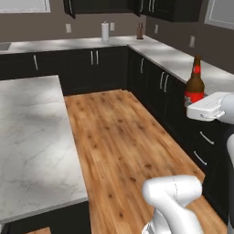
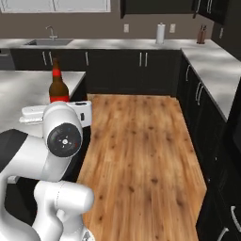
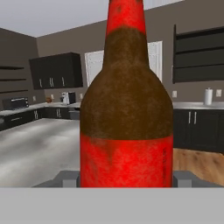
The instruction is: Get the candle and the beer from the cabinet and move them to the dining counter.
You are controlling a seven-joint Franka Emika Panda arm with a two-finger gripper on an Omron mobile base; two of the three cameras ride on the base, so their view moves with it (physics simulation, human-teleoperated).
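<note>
The beer point(image 1: 195, 81), a dark brown bottle with a red label and red neck, stands upright in my gripper point(image 1: 195, 101), which is shut on its lower body. In the right base view the beer point(image 2: 58, 84) rises above my white hand, with the gripper point(image 2: 59, 101) at its base, near the edge of the dining counter point(image 2: 19, 89). Close up in the hand view, the beer point(image 3: 126, 113) sits between the fingertips point(image 3: 65, 178). The marble dining counter point(image 1: 32, 132) lies to the left. Black upper cabinet doors point(image 1: 169, 9) hang at the back. The candle is out of view.
A narrow marble worktop point(image 1: 169, 55) over dark lower cabinets runs along the back and right walls. On it stand a paper towel roll point(image 1: 105, 31) and a knife block point(image 1: 140, 32). A sink point(image 2: 49, 41) is at the back left. Wooden floor point(image 1: 128, 137) lies between island and cabinets.
</note>
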